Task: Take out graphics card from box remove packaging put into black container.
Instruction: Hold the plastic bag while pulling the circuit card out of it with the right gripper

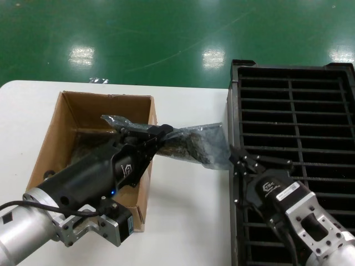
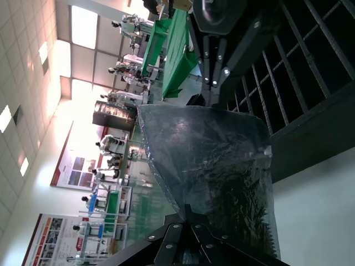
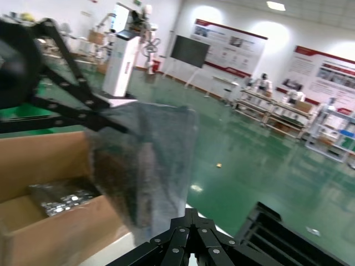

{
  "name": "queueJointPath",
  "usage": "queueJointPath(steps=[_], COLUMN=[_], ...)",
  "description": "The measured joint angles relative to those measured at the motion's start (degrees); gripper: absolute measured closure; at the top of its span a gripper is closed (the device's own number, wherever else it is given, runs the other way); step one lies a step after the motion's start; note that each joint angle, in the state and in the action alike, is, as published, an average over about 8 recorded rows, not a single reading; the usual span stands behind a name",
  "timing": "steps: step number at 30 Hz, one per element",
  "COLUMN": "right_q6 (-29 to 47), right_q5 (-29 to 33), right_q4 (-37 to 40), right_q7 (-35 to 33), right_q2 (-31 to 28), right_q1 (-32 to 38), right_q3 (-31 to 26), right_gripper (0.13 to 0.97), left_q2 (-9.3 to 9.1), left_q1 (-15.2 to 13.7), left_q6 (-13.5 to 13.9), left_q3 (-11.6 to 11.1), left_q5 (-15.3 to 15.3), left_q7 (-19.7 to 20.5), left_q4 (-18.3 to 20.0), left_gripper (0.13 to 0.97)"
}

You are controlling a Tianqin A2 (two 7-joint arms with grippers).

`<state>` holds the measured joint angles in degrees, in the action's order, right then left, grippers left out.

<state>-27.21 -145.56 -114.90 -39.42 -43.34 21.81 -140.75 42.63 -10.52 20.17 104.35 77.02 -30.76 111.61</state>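
The left gripper (image 1: 158, 134) pinches the packaging (image 1: 191, 143) near its middle, the right gripper (image 1: 237, 157) pinches one end, holding the bag stretched above the white table (image 1: 188, 221) between the box (image 1: 83, 119) and the black container (image 1: 299, 111).

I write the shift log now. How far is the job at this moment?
Done: the bagged graphics card is out of the box. In hand: left gripper grips the packaging near its middle, right gripper grips an end. Left: remove the bag and put the card into the black container.
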Motion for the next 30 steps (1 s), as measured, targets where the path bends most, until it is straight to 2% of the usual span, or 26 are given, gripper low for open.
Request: queueJointPath(steps=[18, 30], right_q6=[5.0, 7.8], right_q5=[-0.3, 2.5], right_q4=[-2.4, -3.1], right_q7=[1.8, 4.6], right_q2=[-5.8, -7.5], right_q1=[2.2, 1.8], right_q3=[-5.0, -5.4], right_gripper=[0.962, 0.962], left_q2=[0.0, 0.0], left_q1=[0.0, 0.0], left_q6=[0.0, 0.0], left_q3=[0.0, 0.0], left_q5=[0.0, 0.0], left_q7=[0.0, 0.0], left_q4=[0.0, 0.0], left_gripper=[0.958, 0.958])
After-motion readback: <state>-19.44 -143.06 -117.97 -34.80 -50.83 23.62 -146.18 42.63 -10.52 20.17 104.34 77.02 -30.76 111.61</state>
